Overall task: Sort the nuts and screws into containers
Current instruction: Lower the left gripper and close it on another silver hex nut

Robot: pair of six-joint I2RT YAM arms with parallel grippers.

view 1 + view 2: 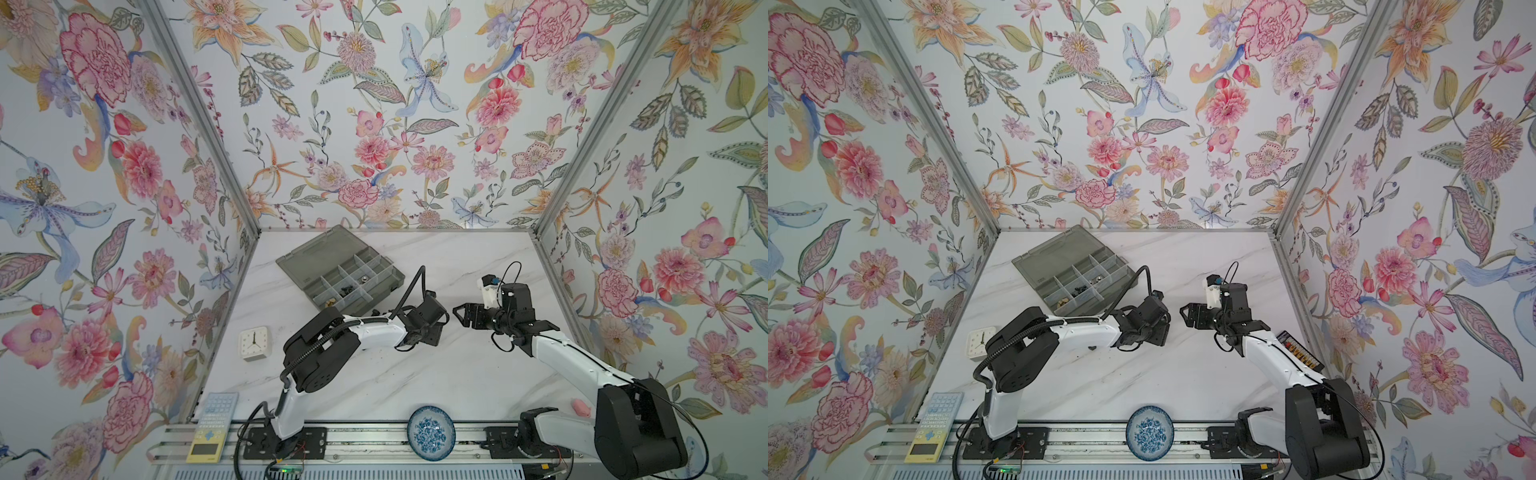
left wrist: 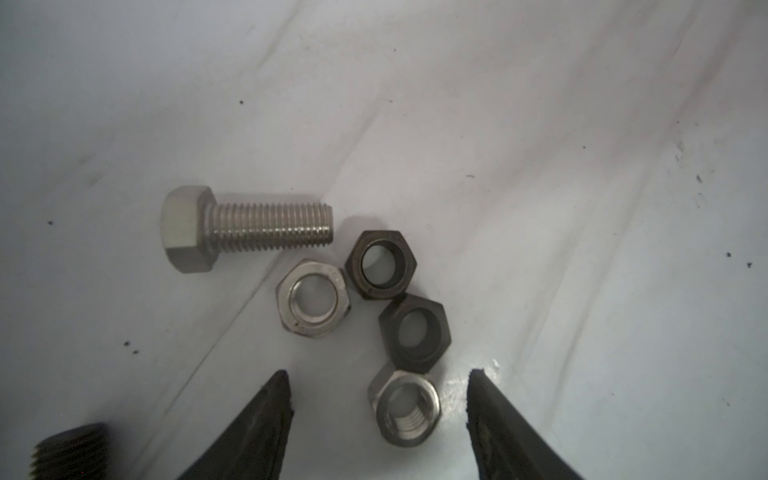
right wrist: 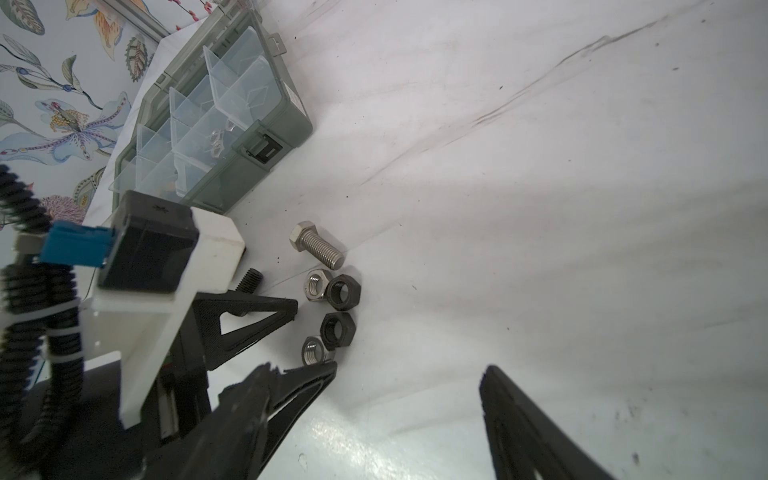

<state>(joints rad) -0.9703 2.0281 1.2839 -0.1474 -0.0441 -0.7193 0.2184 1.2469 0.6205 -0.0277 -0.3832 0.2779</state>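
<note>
Left gripper [image 2: 378,372] with jaws parted and empty, straddling the silver nut [image 2: 405,409] between its fingertips; best closed squarely on opposite flats, then lifted straight, to avoid dragging the black nut [image 2: 415,328] touching just beyond.

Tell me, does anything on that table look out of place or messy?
Yes. A silver bolt and four hex nuts lie loose on the marble table, outside the organizer box. The silver nut between the open fingers of the left gripper looks tipped against a black nut.
</note>
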